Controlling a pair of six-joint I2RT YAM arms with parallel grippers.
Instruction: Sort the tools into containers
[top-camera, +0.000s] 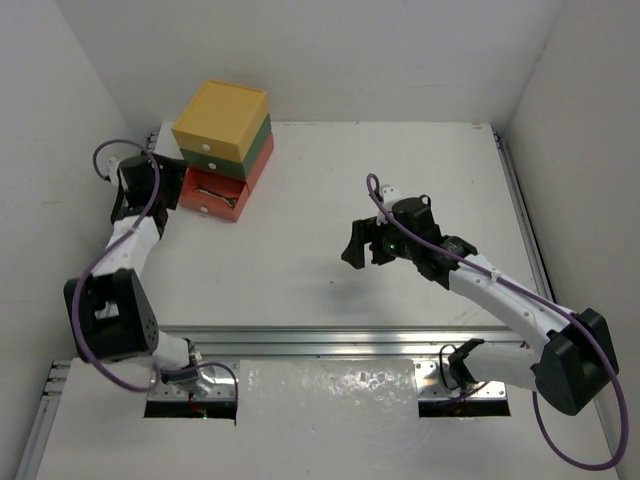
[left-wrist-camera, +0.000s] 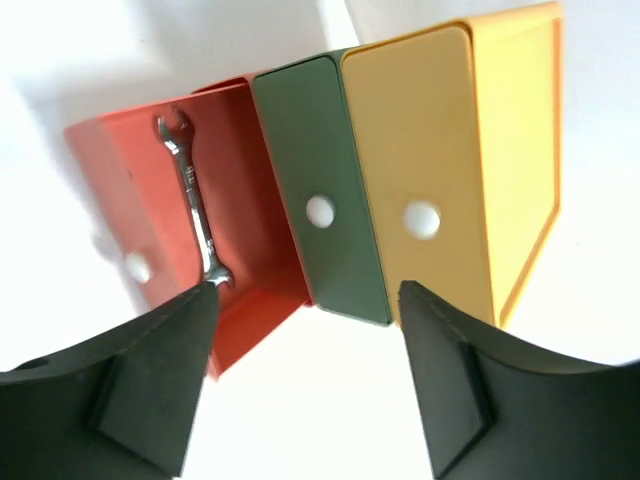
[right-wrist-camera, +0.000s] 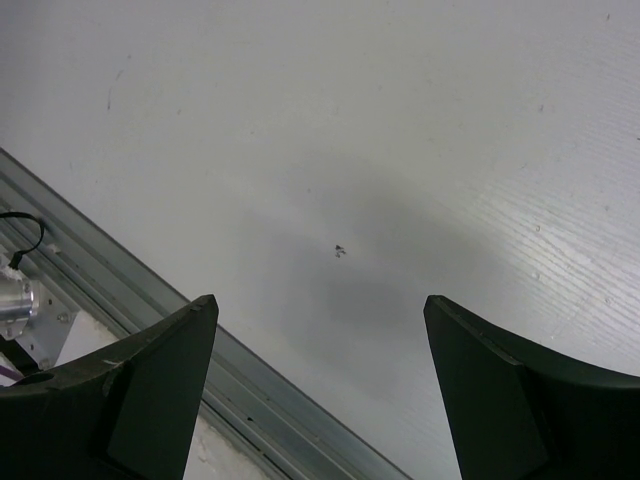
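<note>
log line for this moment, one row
left end effector: open, empty | right end effector: open, empty | red-orange drawer: open, wrench inside | green drawer: shut | yellow drawer: shut

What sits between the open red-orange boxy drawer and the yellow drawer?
The dark green boxy drawer, pushed in; the left wrist view shows it best.

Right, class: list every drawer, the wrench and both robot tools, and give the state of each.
Red-orange drawer: pulled open.
Dark green drawer: shut.
Yellow drawer: shut.
Wrench: lying inside the red-orange drawer.
Left tool: open, empty.
Right tool: open, empty.
</note>
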